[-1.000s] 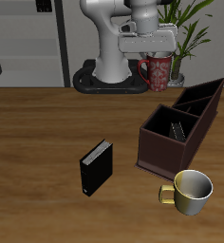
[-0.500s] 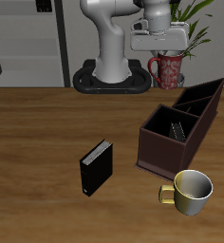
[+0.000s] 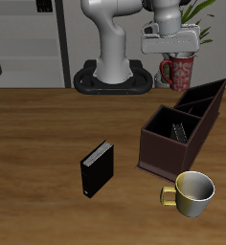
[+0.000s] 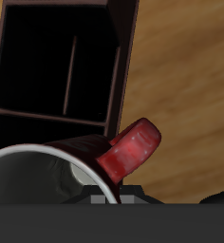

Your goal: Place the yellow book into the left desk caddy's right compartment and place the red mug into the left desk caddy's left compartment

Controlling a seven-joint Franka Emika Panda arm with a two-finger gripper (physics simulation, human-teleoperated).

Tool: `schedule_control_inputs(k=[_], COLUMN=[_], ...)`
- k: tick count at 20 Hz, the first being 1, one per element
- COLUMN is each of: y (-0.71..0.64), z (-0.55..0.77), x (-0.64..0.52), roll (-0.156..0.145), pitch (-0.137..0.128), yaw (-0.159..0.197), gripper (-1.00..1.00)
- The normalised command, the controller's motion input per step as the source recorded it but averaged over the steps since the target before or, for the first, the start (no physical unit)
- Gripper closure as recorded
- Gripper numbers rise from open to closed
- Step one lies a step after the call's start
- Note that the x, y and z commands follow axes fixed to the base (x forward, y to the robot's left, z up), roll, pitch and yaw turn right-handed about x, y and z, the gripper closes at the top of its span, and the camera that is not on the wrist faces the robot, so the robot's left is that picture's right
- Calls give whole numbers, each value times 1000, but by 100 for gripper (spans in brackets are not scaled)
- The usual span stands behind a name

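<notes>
While the gripper [image 3: 174, 50] grips the red mug [image 3: 177, 72] by its rim, the mug hangs directly beneath it, clear of the table. Mug and gripper sit above and behind the caddy [image 3: 182, 127], handle [image 4: 129, 150] pointing away from the caddy.

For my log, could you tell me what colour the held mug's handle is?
Red, on the red mug; the wrist view shows it best.

Grey shelving [image 3: 29, 43], potted plant [image 3: 196, 14] behind wooden table [image 3: 48, 134].
</notes>
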Motion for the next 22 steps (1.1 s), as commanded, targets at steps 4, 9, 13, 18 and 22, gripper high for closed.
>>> schedule_control_inputs(k=[4,9,13,18,22], y=[213,286,141,131,208], z=[-25,-137,-123,-142,-25], x=[21,93,104,143,-18], roll=[40,57,7,-4,22], pitch=[1,27,34,23,2], yaw=[7,13,-10,17,3], gripper=[100,100,100,100,100])
